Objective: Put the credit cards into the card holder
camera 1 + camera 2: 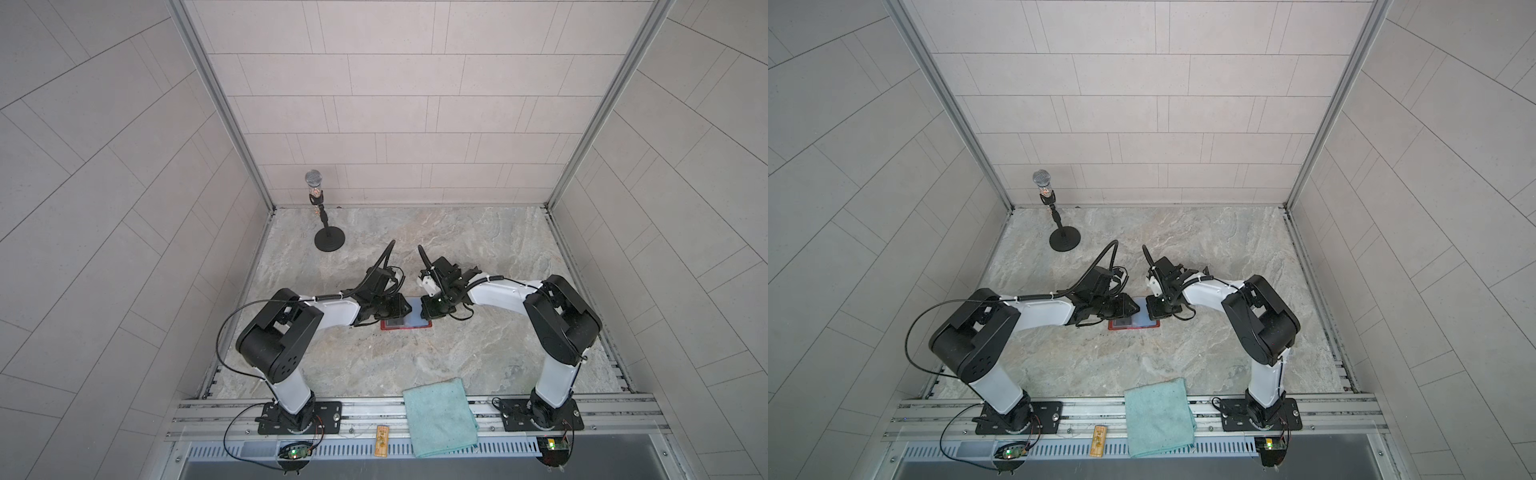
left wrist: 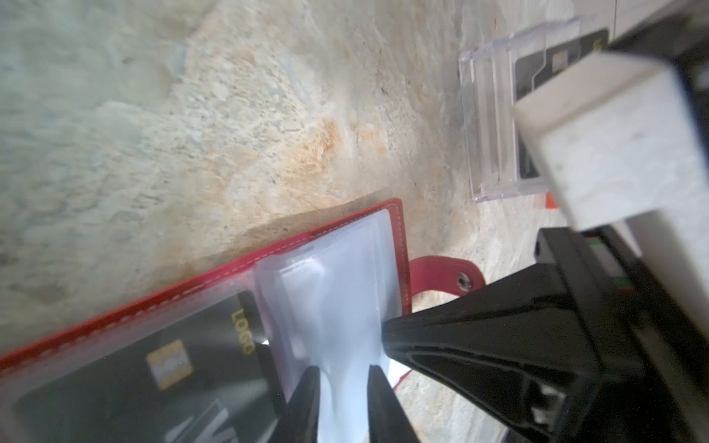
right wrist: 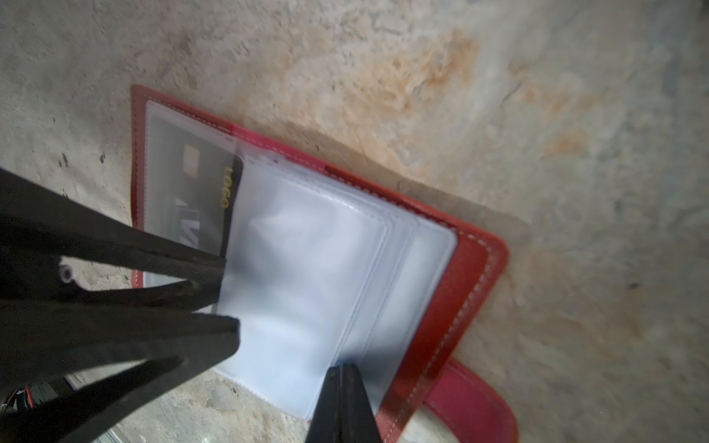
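Observation:
The red card holder [image 1: 409, 328] [image 1: 1136, 327] lies open on the marble table, its clear sleeves [image 3: 307, 276] facing up. A black credit card [image 3: 203, 191] [image 2: 172, 383] with gold lettering sits inside the left-hand sleeve. My left gripper [image 2: 343, 377] [image 1: 401, 311] is open, with its fingers [image 3: 215, 268] over the sleeve stack near the spine. My right gripper [image 3: 341, 370] [image 1: 428, 311] is shut, and its tips rest on the outer edge of the sleeves by the snap tab [image 2: 449, 276]. A second black card [image 2: 537, 76] stands in a clear box.
The clear plastic box [image 2: 495, 126] stands on the table just beyond the holder, partly behind my right arm. A microphone on a round stand [image 1: 328, 239] is at the back left. A teal cloth [image 1: 440, 415] drapes over the front rail beside a small wooden tag [image 1: 381, 446].

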Controlling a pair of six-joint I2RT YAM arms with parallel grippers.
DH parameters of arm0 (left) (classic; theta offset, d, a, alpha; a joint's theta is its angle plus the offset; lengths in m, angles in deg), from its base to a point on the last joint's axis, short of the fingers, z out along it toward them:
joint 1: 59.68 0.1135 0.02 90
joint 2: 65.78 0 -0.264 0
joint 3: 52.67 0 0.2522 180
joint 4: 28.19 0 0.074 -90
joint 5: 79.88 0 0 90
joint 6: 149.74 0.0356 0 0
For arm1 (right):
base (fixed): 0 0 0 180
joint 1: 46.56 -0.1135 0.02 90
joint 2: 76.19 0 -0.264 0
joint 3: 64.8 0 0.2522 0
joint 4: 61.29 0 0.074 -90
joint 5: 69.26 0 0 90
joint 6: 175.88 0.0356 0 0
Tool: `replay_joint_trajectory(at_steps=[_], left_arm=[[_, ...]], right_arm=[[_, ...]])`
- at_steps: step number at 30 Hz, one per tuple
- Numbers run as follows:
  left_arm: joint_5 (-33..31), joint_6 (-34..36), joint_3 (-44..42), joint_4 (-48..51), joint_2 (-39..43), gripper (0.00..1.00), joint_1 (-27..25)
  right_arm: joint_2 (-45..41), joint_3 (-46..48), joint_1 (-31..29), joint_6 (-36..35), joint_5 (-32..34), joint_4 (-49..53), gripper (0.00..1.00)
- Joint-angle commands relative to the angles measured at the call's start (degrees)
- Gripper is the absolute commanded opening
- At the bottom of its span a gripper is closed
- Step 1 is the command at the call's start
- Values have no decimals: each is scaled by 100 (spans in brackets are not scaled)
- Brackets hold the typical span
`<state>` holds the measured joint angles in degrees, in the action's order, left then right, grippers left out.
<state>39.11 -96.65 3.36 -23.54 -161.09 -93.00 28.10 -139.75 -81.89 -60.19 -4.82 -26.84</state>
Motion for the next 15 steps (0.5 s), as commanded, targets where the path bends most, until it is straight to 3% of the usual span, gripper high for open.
replay_joint_trajectory(at_steps=[1,8,12,15], left_arm=[[-318,244,-56,271,324,39,-5],[-1266,406,-58,965,602,42,1],[-1683,429,-117,1236,618,32,2],[-1561,519,-167,1183,537,27,3]], right_arm=[[302,70,-44,-30,244,190,0],[319,20,-44,-29,221,207,0],[320,-17,-44,-29,194,223,0],[314,-56,-53,-37,167,250,0]])
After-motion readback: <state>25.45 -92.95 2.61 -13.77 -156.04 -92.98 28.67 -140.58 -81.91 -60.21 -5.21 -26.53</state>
